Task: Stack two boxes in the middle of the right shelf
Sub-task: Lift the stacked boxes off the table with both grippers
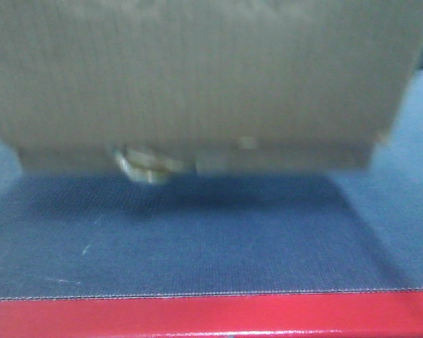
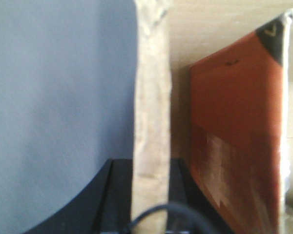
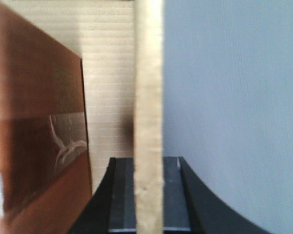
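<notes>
A brown corrugated cardboard box (image 1: pixel 197 77) fills the upper front view and hangs above a blue cloth-covered platform (image 1: pixel 197 239), casting a shadow on it. Along its lower edge runs a narrower cardboard band (image 1: pixel 282 158) with a crumpled yellowish tape scrap (image 1: pixel 144 165); whether this is a second box I cannot tell. My left gripper (image 2: pixel 151 168) is shut on an upright cardboard wall edge (image 2: pixel 151 97). My right gripper (image 3: pixel 149 165) is likewise shut on a cardboard wall edge (image 3: pixel 149 73). The shelf is out of view.
The platform has a red rim (image 1: pixel 211 317) along its near edge. A reddish-brown panel with tape marks (image 2: pixel 234 136) stands beside the held wall in the left wrist view, and a reddish-brown panel (image 3: pixel 34 136) stands likewise in the right. A plain pale blue-grey surface (image 3: pixel 234 97) lies beyond.
</notes>
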Available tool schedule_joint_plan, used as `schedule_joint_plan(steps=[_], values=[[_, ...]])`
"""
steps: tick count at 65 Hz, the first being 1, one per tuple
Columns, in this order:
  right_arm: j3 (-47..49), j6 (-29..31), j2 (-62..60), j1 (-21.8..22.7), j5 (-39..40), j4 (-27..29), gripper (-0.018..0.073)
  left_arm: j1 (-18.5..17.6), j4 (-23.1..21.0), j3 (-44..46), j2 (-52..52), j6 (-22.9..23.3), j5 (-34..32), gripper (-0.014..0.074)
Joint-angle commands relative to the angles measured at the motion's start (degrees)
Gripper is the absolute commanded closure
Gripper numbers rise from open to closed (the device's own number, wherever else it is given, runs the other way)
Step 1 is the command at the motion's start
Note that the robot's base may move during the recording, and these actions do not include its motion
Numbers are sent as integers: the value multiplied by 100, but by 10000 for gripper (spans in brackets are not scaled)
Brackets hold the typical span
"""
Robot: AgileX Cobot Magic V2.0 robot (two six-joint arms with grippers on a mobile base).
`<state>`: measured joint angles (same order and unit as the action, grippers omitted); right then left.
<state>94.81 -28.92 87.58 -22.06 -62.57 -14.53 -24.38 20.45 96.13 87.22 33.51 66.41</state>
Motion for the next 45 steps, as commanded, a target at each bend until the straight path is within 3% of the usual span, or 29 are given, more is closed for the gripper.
schedule_joint_plan(steps=[1, 12, 45], values=[[260, -62, -150, 28, 320, -442, 713, 0, 457, 183, -273, 112, -153, 708], [689, 148, -158, 28, 841, -516, 713, 0, 847, 700, -289, 37, -207, 708], [873, 314, -173, 28, 1378, -779, 713, 0, 1115, 982, -289, -48, -883, 708]])
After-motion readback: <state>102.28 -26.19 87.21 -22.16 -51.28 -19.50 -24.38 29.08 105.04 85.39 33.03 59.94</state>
